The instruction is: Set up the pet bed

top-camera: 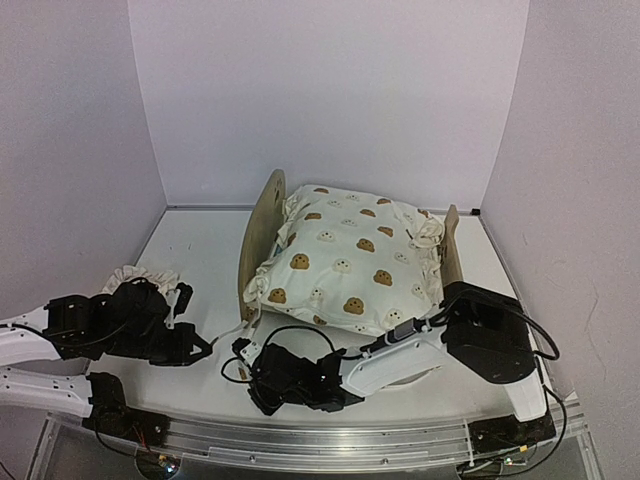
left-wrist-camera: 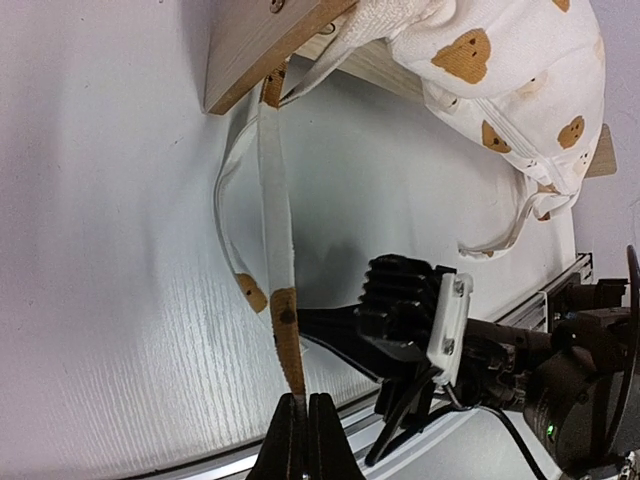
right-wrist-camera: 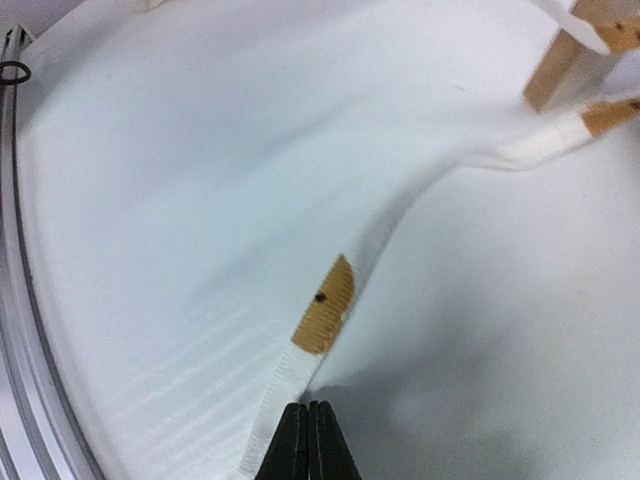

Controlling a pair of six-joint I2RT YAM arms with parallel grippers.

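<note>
The pet bed (top-camera: 262,238) sits mid-table with its long axis running from 9 to 3 o'clock in the top view. Its headboard is at the 9 o'clock end and its footboard at 3, and a bear-print quilt (top-camera: 350,260) is heaped over it. Both grippers work at the headboard's near corner. That corner lies toward 1 o'clock from the left gripper (left-wrist-camera: 305,432) and about 12 o'clock from the right gripper (right-wrist-camera: 308,432), which is the nearer of the two. The left gripper's jaws are closed, pinching the end of a quilt tie (left-wrist-camera: 275,230) that runs straight up to that corner. The right gripper's jaws are closed too, alongside a second tie (right-wrist-camera: 330,310); whether they have caught its edge is hard to tell. Knotting would likely mean bringing both tie ends together at that corner.
</note>
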